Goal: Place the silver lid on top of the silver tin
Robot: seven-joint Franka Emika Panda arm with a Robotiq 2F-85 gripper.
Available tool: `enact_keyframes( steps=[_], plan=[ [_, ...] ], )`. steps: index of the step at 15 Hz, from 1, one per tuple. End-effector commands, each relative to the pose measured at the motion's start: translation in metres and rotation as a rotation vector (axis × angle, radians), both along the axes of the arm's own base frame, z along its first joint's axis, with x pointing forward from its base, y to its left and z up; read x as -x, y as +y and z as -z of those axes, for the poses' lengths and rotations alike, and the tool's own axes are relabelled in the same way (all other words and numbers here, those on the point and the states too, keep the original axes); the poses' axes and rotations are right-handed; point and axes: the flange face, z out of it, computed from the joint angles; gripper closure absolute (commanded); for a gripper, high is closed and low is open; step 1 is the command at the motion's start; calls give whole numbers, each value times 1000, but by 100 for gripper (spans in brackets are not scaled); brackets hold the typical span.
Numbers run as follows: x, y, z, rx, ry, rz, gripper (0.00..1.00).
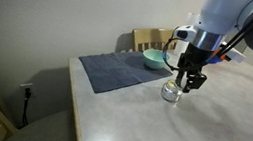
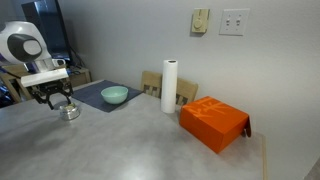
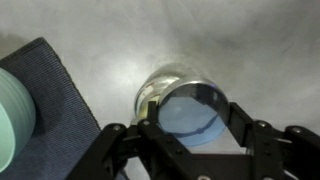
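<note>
My gripper is shut on the silver lid, a flat shiny disc held between the two black fingers. The silver tin stands on the pale table right under the lid; only its left wall and rim show past the lid. In both exterior views the gripper hangs just above the tin. I cannot tell whether the lid touches the tin's rim.
A teal bowl sits on a dark blue cloth beside the tin. An orange box and a paper towel roll stand farther along the table. A wooden chair stands behind the table.
</note>
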Motion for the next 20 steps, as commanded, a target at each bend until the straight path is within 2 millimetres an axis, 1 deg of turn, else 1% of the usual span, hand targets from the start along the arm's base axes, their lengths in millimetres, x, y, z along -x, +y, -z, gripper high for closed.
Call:
enact_keyframes(
  steps=[1, 3, 6, 8, 12, 15, 20],
  plan=[
    [-1, 10, 3, -3, -23, -72, 56],
    [0, 18, -3, 6, -48, -96, 56],
    [-2, 23, -15, 18, -83, -114, 56],
    [-9, 21, -22, 15, -94, -99, 56],
    [-28, 5, -29, -14, -80, -28, 56],
    [-37, -3, -26, -42, -49, -10, 56],
    [-37, 0, -15, -117, 59, -37, 56]
  ],
)
